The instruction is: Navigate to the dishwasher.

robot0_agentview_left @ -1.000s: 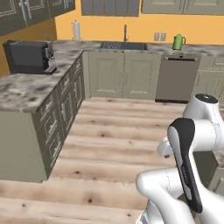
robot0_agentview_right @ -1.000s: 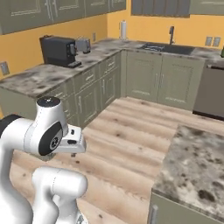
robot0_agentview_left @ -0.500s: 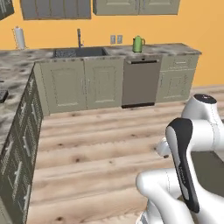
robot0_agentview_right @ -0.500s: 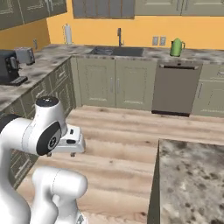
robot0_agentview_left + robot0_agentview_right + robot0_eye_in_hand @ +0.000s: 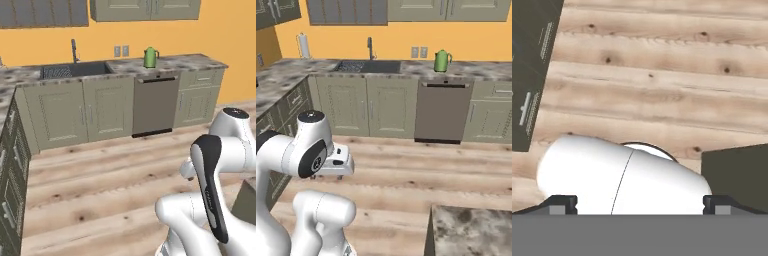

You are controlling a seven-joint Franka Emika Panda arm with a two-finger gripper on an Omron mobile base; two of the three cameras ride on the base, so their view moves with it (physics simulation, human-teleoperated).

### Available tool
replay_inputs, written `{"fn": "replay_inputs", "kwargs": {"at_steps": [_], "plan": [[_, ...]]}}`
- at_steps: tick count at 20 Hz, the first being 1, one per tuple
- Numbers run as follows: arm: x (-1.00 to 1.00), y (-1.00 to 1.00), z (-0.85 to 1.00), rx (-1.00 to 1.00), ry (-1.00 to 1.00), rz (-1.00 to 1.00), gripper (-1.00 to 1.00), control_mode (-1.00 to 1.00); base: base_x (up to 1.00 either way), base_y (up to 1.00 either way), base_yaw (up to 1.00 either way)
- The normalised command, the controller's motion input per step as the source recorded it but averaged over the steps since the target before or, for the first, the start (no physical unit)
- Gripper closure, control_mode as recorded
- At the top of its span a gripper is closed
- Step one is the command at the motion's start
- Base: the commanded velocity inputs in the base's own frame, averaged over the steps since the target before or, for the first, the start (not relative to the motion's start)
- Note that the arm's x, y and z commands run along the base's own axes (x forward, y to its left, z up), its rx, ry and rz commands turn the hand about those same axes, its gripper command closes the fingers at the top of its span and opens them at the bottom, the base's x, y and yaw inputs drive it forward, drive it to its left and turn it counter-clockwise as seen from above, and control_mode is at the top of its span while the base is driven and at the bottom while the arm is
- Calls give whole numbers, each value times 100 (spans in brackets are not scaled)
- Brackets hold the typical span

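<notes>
The dishwasher (image 5: 155,106) stands straight ahead of me across the wood floor (image 5: 100,175), set into the back counter run — a flat grey-brown panel with a dark top strip and a bar handle, a dark toe kick below. From the right camera it (image 5: 442,112) sits right of centre. A green kettle (image 5: 149,57) rests on the counter (image 5: 195,62) just above it, near its left edge. To the dishwasher's left are two paneled cabinet doors (image 5: 82,112) under the sink (image 5: 75,70), with the faucet (image 5: 74,50) behind the basin; to its right, a drawer and a smaller cabinet (image 5: 199,97). Two wall outlets (image 5: 120,51) show on the orange wall, and a paper towel roll (image 5: 304,46) stands at the far left of the counter.

My arm is folded close to the base, well apart from the dishwasher. My claw (image 5: 640,202) points down at the floor planks; its two dark tips sit far apart at the bottom corners of the hand camera — spread wide, nothing between them.
</notes>
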Motion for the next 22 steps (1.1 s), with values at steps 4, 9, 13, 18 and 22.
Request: {"fn": "replay_inputs", "kwargs": {"at_steps": [4, 9, 13, 18, 22], "plan": [[0, 0, 0, 0, 0, 0, -100, 100, 100, 11, -4], [0, 0, 0, 0, 0, 0, -100, 100, 100, -1, -3], [0, 0, 0, 0, 0, 0, -100, 100, 100, -28, 0], [0, 0, 0, 0, 0, 0, -100, 100, 100, -27, 3], [0, 0, 0, 0, 0, 0, -100, 100, 100, -58, 10]]}}
